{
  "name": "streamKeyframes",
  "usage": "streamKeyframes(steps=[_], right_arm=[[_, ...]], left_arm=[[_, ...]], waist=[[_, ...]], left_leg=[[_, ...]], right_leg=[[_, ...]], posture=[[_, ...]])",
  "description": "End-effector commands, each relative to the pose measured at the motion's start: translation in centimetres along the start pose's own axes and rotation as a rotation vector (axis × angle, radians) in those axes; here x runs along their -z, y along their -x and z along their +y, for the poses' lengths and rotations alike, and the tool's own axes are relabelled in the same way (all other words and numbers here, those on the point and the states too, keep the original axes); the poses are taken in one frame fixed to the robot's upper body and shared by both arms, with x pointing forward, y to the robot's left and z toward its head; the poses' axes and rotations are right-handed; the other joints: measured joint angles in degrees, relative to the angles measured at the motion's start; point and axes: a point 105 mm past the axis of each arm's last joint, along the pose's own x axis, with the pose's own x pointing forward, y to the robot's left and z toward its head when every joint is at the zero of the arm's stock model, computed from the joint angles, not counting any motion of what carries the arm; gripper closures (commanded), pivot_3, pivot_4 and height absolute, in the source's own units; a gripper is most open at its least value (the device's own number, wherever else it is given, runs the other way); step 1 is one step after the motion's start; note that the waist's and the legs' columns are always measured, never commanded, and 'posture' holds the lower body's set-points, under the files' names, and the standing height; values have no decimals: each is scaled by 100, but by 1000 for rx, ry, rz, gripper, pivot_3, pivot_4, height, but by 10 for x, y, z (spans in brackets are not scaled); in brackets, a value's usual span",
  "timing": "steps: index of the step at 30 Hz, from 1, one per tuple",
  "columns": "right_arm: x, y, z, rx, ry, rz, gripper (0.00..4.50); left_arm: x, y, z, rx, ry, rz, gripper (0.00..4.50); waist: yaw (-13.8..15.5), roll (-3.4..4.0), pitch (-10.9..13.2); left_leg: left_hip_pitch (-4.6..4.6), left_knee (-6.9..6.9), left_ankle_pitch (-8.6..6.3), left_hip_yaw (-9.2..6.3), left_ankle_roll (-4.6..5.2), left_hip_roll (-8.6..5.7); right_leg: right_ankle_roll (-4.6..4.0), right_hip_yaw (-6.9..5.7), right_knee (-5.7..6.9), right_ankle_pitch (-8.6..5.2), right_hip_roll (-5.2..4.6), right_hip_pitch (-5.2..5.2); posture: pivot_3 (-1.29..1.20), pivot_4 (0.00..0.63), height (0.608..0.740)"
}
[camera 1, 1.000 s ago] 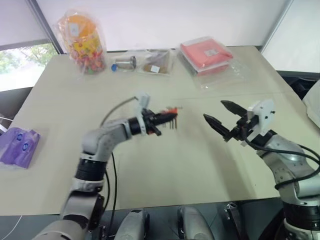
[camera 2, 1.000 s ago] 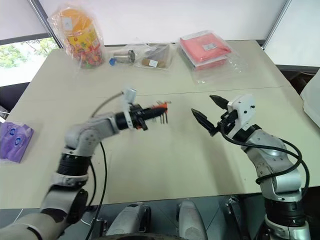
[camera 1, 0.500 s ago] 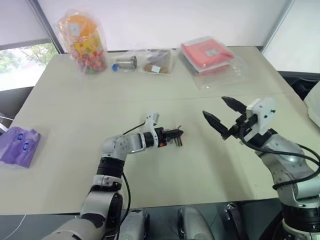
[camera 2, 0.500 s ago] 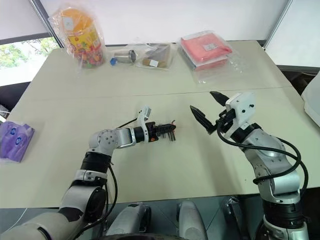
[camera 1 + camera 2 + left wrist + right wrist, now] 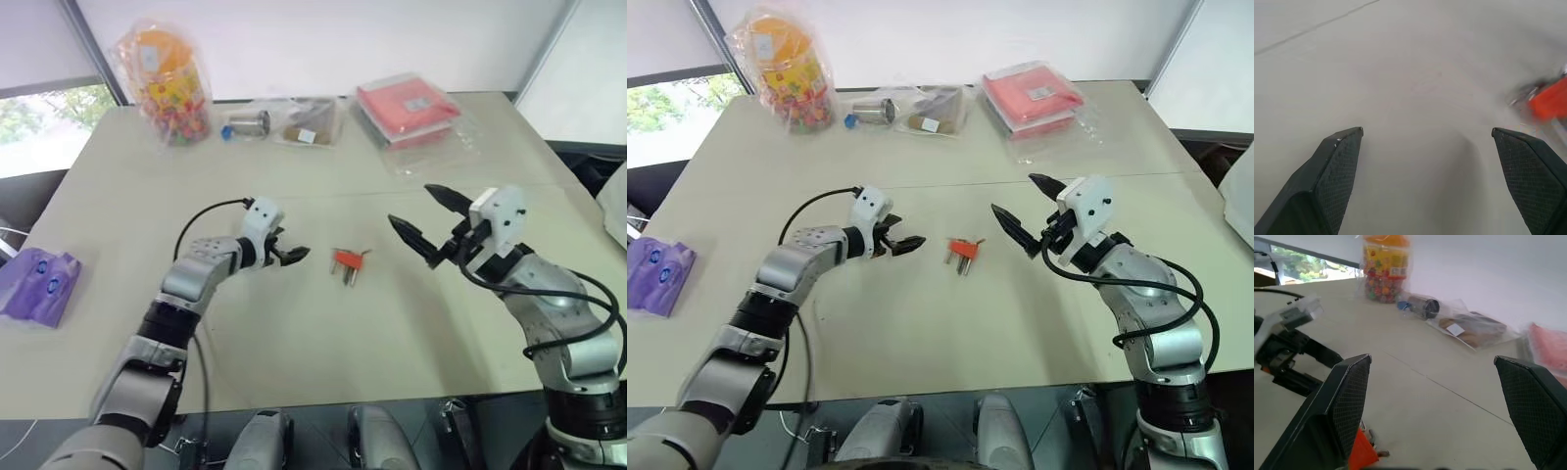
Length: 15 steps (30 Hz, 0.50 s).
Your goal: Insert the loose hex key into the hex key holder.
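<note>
The left arm reaches forward low over the table, forearm angled inward, and its left gripper (image 5: 286, 255) points toward the robot's right and slightly down; its two black fingers (image 5: 1337, 166) stand wide apart with nothing between them. The right arm is bent at the elbow with the wrist raised, and the right gripper (image 5: 423, 222) points inward toward the left one, roughly level; its fingers (image 5: 1349, 396) are likewise spread wide and empty, tips well apart
</note>
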Motion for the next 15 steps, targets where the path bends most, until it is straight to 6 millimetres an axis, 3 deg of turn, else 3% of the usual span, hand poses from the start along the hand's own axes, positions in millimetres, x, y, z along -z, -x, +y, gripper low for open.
streamKeyframes(steps=[1,7,15], right_arm=[[-10,3,1,-97,85,15,319],[-3,24,0,-372,256,233,319],[-18,33,-4,-571,387,345,319]], left_arm=[[-22,17,-9,107,-143,-49,111],[-56,64,-24,268,-280,-154,111],[-66,112,-38,341,-294,-171,111]], waist=[[39,-1,0],[47,0,4],[-38,1,7]], left_leg=[[-8,6,-1,2,2,-2],[-17,9,-15,2,26,0],[-13,4,-20,0,35,10]], right_leg=[[0,-1,-2,0,-5,-4],[1,-6,-3,0,-6,-9],[1,-7,-2,0,-9,-9]], posture=[[0,150,740],[0,150,740],[0,150,740]])
